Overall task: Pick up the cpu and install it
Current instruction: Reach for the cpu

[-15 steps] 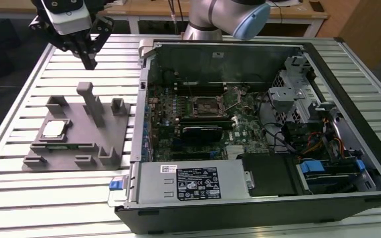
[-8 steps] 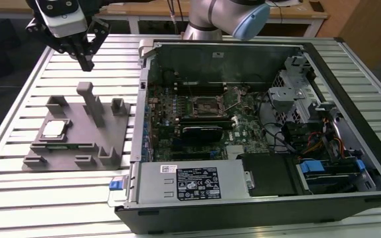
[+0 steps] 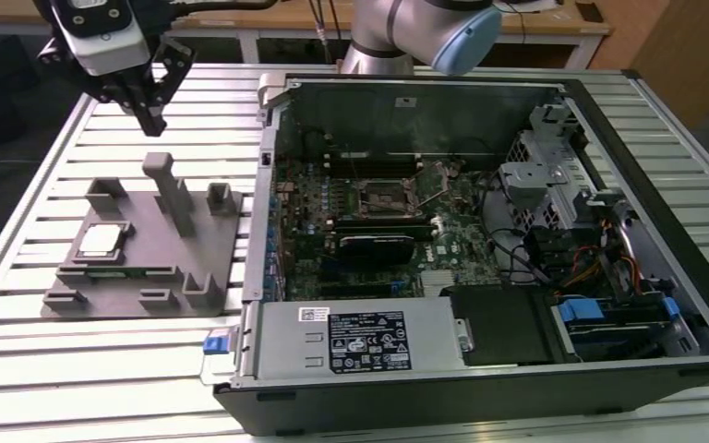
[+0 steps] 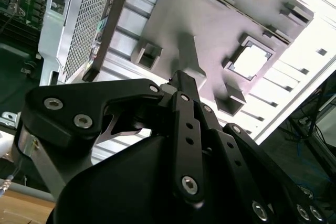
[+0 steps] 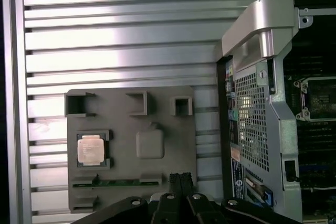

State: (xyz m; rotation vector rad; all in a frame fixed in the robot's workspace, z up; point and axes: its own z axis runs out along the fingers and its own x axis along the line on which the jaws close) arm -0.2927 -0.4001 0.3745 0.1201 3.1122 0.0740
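Start at ten o'clock in the exterior view: your tool (image 3: 151, 125) hangs over the slatted counter (image 3: 34, 369), clear of everything. Its fingers are clenched tip to tip with nothing between them, and both wrist views show the same.

Below it, at about eight o'clock, the grey fixture plate (image 3: 145, 249) lies flat on the counter. The cpu (image 3: 100, 241) is seated in its square pocket on the side of the plate toward the exterior view's left, silver top facing up, untouched. In the first wrist view you see the cpu (image 5: 90, 149) well apart from the tool (image 5: 180, 177), across the fixture plate (image 5: 118, 129). A tall post (image 3: 167, 189) stands upright near the plate's middle, at about six o'clock from the tool.

Moving toward the exterior view's right, the open computer case (image 3: 478, 388) lies on its side just beside the plate. The socket (image 3: 386, 196) sits near the frame's centre, its metal frame showing and no chip in it. At twelve o'clock the arm (image 3: 416, 32) rises behind the case.
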